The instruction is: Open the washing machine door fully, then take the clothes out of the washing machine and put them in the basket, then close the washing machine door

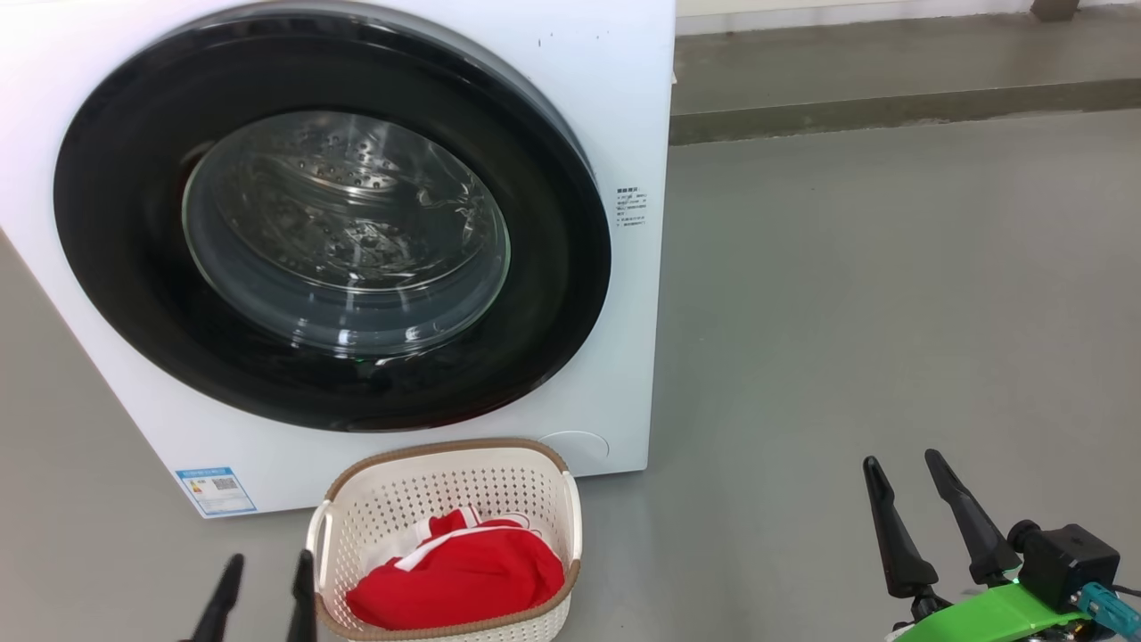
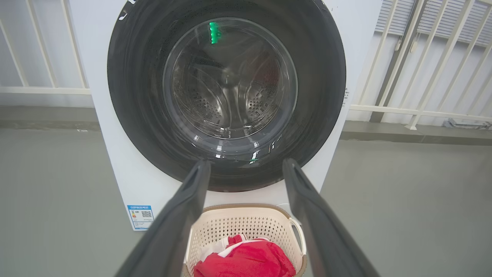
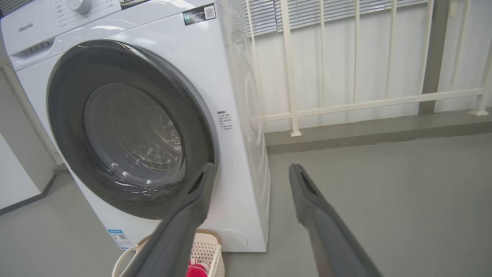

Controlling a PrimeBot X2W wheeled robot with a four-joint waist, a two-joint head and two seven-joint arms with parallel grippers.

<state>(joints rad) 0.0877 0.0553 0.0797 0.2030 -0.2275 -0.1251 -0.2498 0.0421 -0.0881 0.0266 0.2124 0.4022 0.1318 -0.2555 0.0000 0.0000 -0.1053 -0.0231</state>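
Note:
The white washing machine (image 1: 615, 107) fills the upper left of the head view. Its round black-rimmed door (image 1: 116, 241) lies flat against the front, shut, and the steel drum behind the glass looks bare. On the floor in front stands the cream basket (image 1: 446, 495) with the red clothes (image 1: 459, 580) inside. My left gripper (image 1: 264, 584) hangs open just left of the basket, holding nothing. My right gripper (image 1: 902, 464) is open at the lower right over bare floor. The left wrist view shows the door (image 2: 134, 96), basket (image 2: 246, 223) and clothes (image 2: 250, 259) straight ahead.
Grey floor (image 1: 891, 294) spreads to the right of the machine. A low step (image 1: 891, 102) runs along the back wall, with a white railing (image 3: 365, 104) above it in the right wrist view. A white panel (image 3: 15, 181) stands to the machine's left.

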